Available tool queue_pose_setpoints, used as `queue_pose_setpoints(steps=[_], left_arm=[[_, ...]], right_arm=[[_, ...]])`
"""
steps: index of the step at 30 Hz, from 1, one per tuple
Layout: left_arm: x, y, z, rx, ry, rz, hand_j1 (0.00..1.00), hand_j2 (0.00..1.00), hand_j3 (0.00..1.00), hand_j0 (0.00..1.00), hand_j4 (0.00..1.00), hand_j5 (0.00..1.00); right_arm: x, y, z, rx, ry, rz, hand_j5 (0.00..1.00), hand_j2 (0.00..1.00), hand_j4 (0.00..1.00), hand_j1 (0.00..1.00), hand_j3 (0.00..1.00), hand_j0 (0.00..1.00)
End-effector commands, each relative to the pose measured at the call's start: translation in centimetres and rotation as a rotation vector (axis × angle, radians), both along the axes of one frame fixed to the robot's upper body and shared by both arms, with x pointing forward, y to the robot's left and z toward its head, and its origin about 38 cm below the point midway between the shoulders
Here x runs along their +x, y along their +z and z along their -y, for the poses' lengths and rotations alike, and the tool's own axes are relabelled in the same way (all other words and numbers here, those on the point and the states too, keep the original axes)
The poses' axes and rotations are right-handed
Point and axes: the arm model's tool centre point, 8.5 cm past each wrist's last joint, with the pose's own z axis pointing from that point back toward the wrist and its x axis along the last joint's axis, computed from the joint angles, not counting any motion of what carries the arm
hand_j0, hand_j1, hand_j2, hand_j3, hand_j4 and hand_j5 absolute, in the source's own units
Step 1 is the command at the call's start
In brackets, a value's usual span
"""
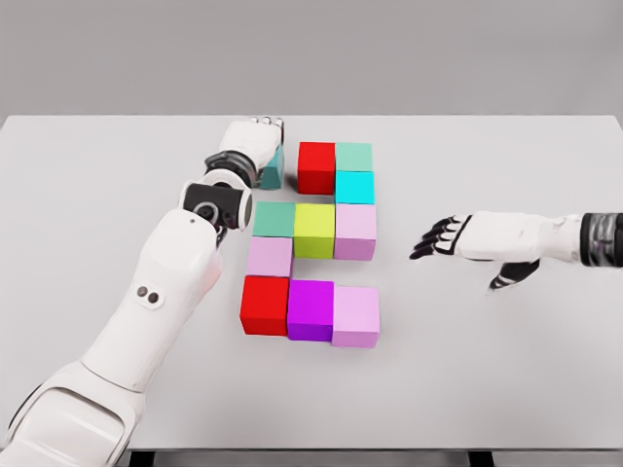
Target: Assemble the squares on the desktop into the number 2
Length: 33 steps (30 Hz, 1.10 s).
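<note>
A: Where is the left hand [255,137]?

B: At the far side of the white table [88,185], over a teal cube [274,169]. Its fingers curl down round the cube's top and left side, so it has hold of that block. The cube sits just left of the red cube [316,167] in the top row, close beside it; whether they touch I cannot tell.

A: And beyond that, going away from those fingers?

B: After the red cube comes a pale green cube [354,156], with a cyan cube [355,188] directly in front of it. The middle row is 3 blocks: a green cube [274,218], a yellow-green cube [314,230] and a pink cube [355,232], all touching.

A: Nearer the robot?

B: 1 mauve cube [270,257] under the green one, then a bottom row of 3: a second red cube [265,305], a magenta cube [311,309] and a light pink cube [355,316].

A: The right hand [450,236]?

B: Out to the right, well apart from the blocks, just above the table. Its dark fingers [430,239] are spread and point toward the pink cube, holding nothing.
</note>
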Motion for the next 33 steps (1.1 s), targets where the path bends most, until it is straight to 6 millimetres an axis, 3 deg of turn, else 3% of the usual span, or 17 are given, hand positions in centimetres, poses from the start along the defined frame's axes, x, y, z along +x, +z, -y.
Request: queue_pose_setpoints(steps=[1,3,5,6,8,10,12,21,24,33], left_arm=[[0.0,0.1,0.1,0.003,-0.002,0.007,0.16,0.16,0.16,0.16,0.16,0.16],[0.1,0.2,0.1,0.002,-0.002,0.010,0.16,0.16,0.16,0.16,0.16,0.16],[0.1,0.2,0.1,0.002,-0.002,0.010,0.22,0.22,0.22,0.22,0.22,0.22],[0.1,0.3,0.1,0.004,-0.002,0.012,0.34,0.34,0.34,0.34,0.34,0.34],[0.1,0.4,0.0,0.000,0.002,0.011,0.50,0.50,0.50,0.50,0.50,0.50],[0.1,0.4,0.0,0.000,0.002,0.011,0.55,0.55,0.55,0.55,0.55,0.55],[0.1,0.3,0.0,-0.002,0.001,0.010,0.61,0.61,0.61,0.61,0.61,0.61],[0.1,0.4,-0.1,-0.002,0.004,0.011,0.82,0.82,0.82,0.82,0.82,0.82],[0.1,0.4,-0.1,-0.001,0.004,0.012,0.87,0.87,0.87,0.87,0.87,0.87],[0.1,0.3,-0.1,-0.002,0.004,0.010,0.90,0.90,0.90,0.90,0.90,0.90]], right_arm=[[2.3,5.8,4.6,0.167,-0.164,0.101,1.00,1.00,1.00,1.00,1.00,1.00],[2.3,7.4,5.6,0.374,-0.200,0.057,1.00,1.00,1.00,1.00,1.00,1.00],[1.5,6.9,5.9,0.495,-0.207,-0.010,1.00,1.00,1.00,1.00,1.00,1.00],[1.0,6.7,6.5,0.535,-0.222,-0.042,1.00,1.00,1.00,1.00,1.00,1.00],[0.7,5.8,6.0,0.559,-0.215,-0.070,1.00,1.00,1.00,1.00,1.00,1.00],[-0.6,2.8,5.2,0.559,-0.215,-0.145,1.00,1.00,1.00,1.00,1.00,1.00],[-1.9,2.9,3.7,0.559,-0.160,-0.158,1.00,1.00,1.00,1.00,1.00,1.00],[-2.1,2.0,3.8,0.552,-0.168,-0.180,1.00,1.00,1.00,1.00,1.00,1.00],[-2.1,2.0,3.9,0.552,-0.173,-0.182,1.00,1.00,1.00,1.00,1.00,1.00],[-2.4,1.7,3.7,0.546,-0.165,-0.190,1.00,1.00,1.00,1.00,1.00,1.00]])
